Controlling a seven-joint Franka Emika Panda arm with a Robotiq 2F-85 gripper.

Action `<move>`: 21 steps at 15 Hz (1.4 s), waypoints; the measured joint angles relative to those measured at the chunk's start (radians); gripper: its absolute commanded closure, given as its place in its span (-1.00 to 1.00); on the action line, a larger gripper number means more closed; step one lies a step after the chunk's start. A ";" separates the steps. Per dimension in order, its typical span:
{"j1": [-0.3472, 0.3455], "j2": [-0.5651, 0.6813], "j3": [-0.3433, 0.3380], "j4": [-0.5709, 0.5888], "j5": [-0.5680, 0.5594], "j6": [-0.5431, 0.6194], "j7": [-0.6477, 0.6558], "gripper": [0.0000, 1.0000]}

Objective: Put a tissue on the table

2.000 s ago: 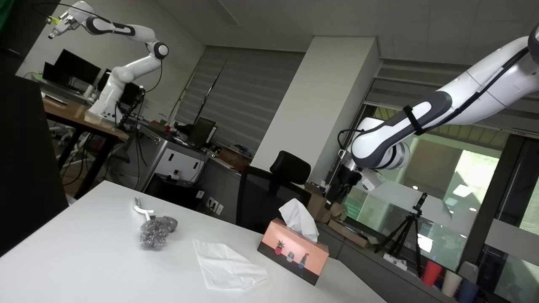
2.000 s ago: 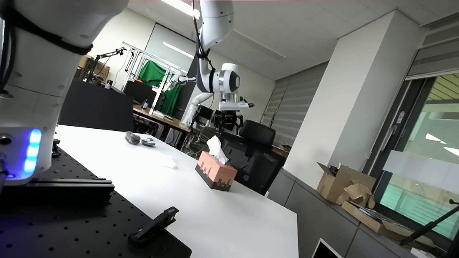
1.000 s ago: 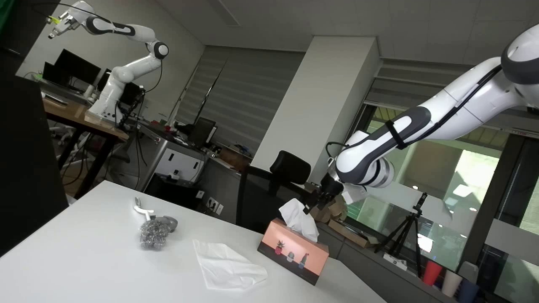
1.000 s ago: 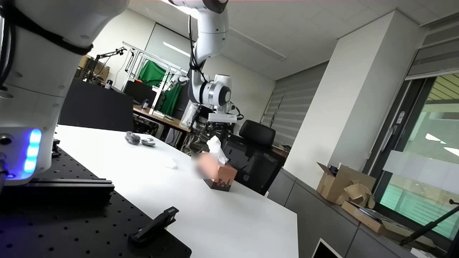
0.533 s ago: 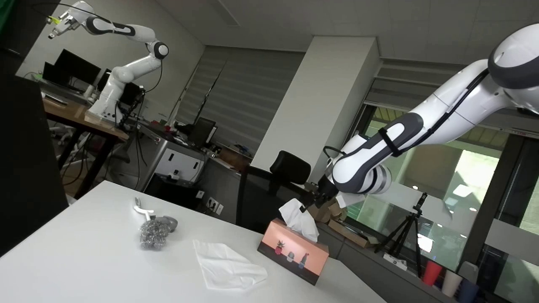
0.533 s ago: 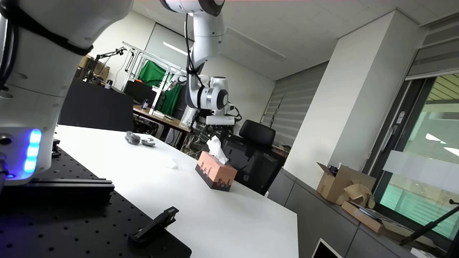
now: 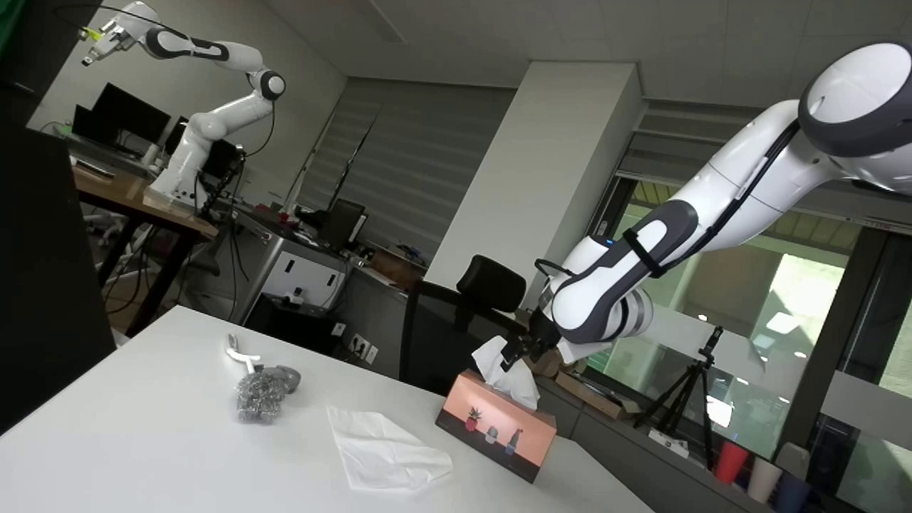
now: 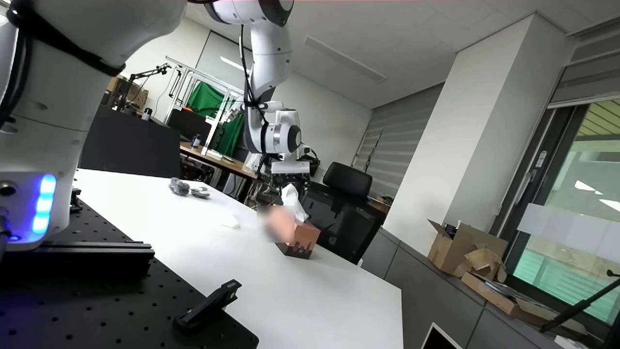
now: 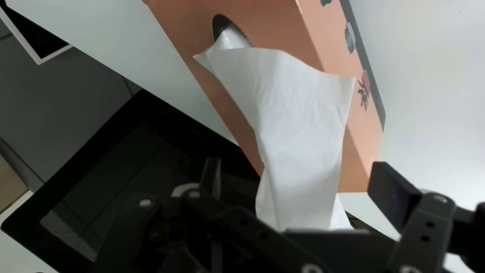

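Observation:
A pink tissue box with cactus pictures stands on the white table, near its edge. It also shows in an exterior view, partly blurred, and in the wrist view. A white tissue sticks up from its slot. Another white tissue lies flat on the table beside the box. My gripper is at the upright tissue, above the box. In the wrist view my gripper is open, with a finger on each side of the tissue. The fingers look apart from it.
A silver mesh ball and a grey-white tool lie on the table. A black office chair stands behind the table edge by the box. A black base plate with a clamp borders the table.
My gripper has come down and moved toward the upright tissue, leftward in both exterior views. The box, the flat tissue and the mesh ball have not moved.

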 measured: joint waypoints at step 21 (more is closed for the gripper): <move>0.354 0.155 -0.420 0.034 0.123 0.137 0.129 -1.00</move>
